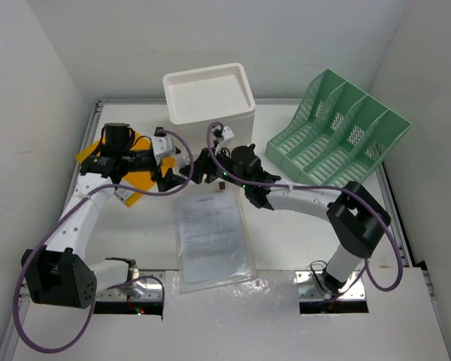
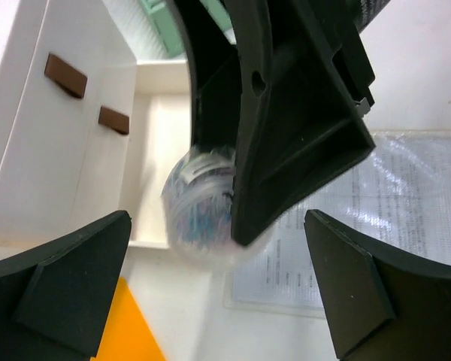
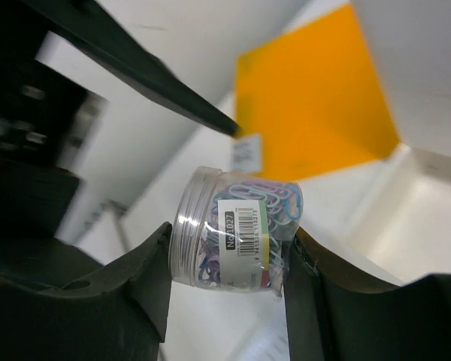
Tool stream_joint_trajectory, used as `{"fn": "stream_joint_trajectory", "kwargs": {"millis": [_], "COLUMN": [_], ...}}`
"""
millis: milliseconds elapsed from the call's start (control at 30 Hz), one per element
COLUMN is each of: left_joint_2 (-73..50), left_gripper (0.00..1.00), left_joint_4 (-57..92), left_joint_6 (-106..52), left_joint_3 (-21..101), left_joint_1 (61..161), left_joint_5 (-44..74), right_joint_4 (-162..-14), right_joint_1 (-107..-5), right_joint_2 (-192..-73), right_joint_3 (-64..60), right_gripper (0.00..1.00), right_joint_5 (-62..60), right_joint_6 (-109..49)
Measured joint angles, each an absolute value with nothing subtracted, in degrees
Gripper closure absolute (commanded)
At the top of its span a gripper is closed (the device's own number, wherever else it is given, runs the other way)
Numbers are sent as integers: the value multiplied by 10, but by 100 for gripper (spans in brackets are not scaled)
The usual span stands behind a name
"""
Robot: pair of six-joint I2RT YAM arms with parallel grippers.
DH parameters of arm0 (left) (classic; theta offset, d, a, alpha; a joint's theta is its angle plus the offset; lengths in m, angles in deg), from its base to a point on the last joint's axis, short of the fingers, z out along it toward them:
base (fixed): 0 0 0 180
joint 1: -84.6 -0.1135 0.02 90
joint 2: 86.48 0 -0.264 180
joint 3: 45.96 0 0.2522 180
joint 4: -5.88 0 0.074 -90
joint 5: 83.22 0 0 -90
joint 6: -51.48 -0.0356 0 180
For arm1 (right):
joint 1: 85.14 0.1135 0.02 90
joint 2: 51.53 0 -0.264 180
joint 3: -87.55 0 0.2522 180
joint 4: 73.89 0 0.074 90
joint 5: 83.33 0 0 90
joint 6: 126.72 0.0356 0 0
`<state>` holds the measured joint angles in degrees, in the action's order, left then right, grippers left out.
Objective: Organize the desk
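My right gripper (image 3: 227, 252) is closed in on a small clear round plastic tub of coloured paper clips (image 3: 237, 218), one finger pressed to each side of its wall. My left gripper (image 2: 216, 218) stands wide open and holds nothing, its fingers flanking the right one's without touching. The large flat white desk (image 1: 286, 248) lies beneath both. What looks like an open drawer (image 2: 161, 128) of the white three-drawer box (image 2: 52, 143) sits just beyond the tub. I judge the tub light and rigid but smooth, so it may slip or twist. Squeezing across the wall below the lid looks safest. The desk itself is stiff, with nothing to grasp.
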<state>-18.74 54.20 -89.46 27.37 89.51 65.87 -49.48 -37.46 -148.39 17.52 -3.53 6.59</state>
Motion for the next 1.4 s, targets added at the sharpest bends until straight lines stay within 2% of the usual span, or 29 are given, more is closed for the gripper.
{"fn": "stream_joint_trajectory", "kwargs": {"millis": [100,300,367,433,467,567,633,833,900,967,1000,1100,1200,1400], "left_joint_2": [-188,-188,-188,-188,-188,-186,-183,-146,-112,-72,-49,18,81,186], "left_gripper": [0,0,0,0,0,1,0,0,0,0,0,0,0,0], "left_joint_4": [543,534,514,500,493,480,471,440,434,424,419,403,396,393], "left_joint_6": [-889,-815,-779,-757,-746,-721,-704,-660,-633,-605,-590,-544,-504,-453], "left_joint_3": [275,315,329,333,333,333,334,368,410,461,491,570,628,685], "left_joint_1": [896,896,896,896,896,896,896,896,896,896,896,896,896,896], "left_joint_5": [634,511,454,415,395,348,320,274,265,258,255,244,233,222], "right_joint_4": [-571,-711,-733,-747,-754,-766,-775,-795,-800,-796,-777,-730,-685,-618], "right_joint_1": [-373,-374,-376,-378,-378,-378,-381,-386,-388,-389,-389,-389,-389,-389], "right_joint_2": [-1474,-1459,-1473,-1500,-1520,-1563,-1575,-1572,-1557,-1525,-1502,-1436,-1424,-1484], "right_joint_3": [176,175,169,149,132,100,90,62,62,85,110,203,276,333], "right_gripper": [100,100,93,78,53,14,1,1,6,16,31,45,37,37], "right_joint_5": [29,239,288,313,323,337,343,351,344,330,317,295,281,258], "right_joint_6": [15,-90,-122,-145,-156,-175,-181,-204,-207,-204,-199,-173,-141,-112]}}
